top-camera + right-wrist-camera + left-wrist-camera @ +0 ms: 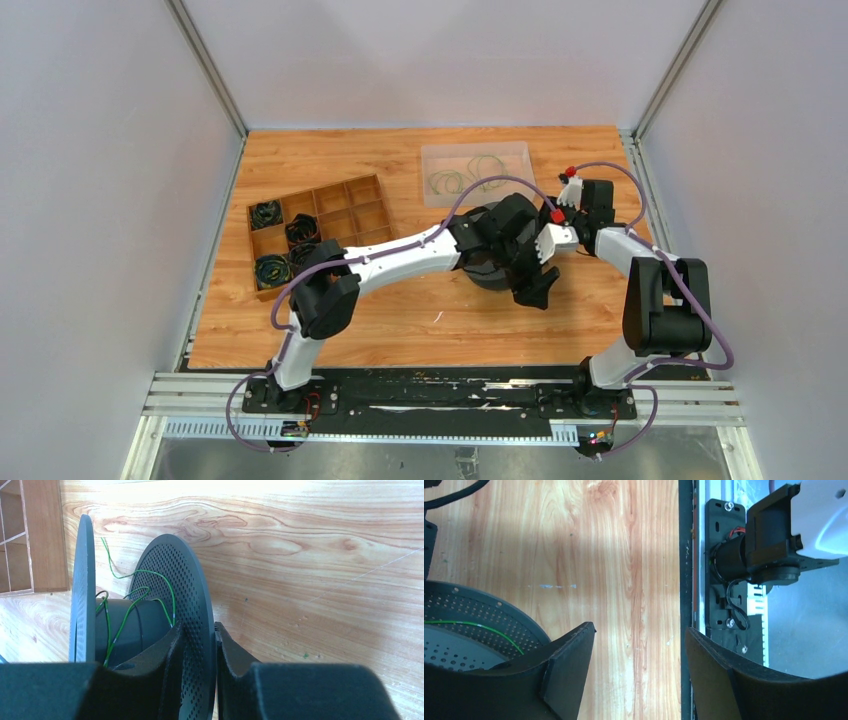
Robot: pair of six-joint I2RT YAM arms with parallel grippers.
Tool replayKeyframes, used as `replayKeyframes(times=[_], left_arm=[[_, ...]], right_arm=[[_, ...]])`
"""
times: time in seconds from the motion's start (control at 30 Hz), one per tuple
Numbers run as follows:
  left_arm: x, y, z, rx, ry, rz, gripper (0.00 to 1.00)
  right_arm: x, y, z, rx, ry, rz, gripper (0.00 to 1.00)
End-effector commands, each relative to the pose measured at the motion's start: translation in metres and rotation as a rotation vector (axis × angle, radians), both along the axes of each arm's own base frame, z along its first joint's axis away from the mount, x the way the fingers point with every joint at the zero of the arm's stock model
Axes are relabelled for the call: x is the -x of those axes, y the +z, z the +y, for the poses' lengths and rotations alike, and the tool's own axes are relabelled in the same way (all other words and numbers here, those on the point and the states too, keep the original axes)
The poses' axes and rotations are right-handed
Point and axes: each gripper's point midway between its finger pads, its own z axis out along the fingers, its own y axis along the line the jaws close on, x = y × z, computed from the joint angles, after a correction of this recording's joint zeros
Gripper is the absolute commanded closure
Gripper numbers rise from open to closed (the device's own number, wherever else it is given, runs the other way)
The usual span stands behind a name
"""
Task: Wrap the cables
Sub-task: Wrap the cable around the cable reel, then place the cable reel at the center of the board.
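**Top external view: both arms meet over the spool mid-worktop**

Top external shows my two arms crowded together right of the worktop's (pixel 400 325) centre, and the left arm's forearm hides most of the black spool (pixel 488 272) from above. On the right wrist camera the right gripper (pixel 197 627) is pinched on one perforated disc of the spool, a finger on each face, with the spool lying flat. A few turns of the thin green cables (pixel 173 607) lie loosely round its hub, and one end sticks out free between the two discs.

On the left wrist camera the left gripper (pixel 639 630) stands wide apart with only bare wood between the fingers. It holds nothing. The spool's disc sits just beside its left finger, with one green strand across it.

More cables (pixel 450 183) lie looped in a clear tray (pixel 478 147) at the far edge. A purple arm cord (pixel 500 179) arcs over that tray and partly blocks my sight of it.

A wooden divider box (pixel 312 190) sits towards the left edge, well apart from the spool. Black cord bundles (pixel 272 268) fill several of its compartments.
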Motion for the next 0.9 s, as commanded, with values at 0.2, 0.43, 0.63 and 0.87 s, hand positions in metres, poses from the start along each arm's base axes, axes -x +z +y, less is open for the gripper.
replayKeyframes(times=[0.2, 0.43, 0.63, 0.87], left_arm=[[-0.094, 0.031, 0.082, -0.001, 0.216, -0.099, 0.27], [-0.18, 0.005, 0.17, -0.058, 0.519, -0.004, 0.24], [-0.201, -0.003, 0.198, -0.085, 0.593, -0.019, 0.23], [-0.205, -0.034, 0.205, -0.151, 0.606, 0.003, 0.23]], right_arm=[[0.009, -0.023, 0.002, 0.076, 0.09, 0.046, 0.99], [0.0, -0.025, -0.003, 0.11, 0.11, 0.059, 0.92], [-0.009, -0.029, -0.011, 0.129, 0.106, 0.086, 0.81], [-0.01, -0.029, -0.021, 0.102, 0.102, 0.103, 0.64]])
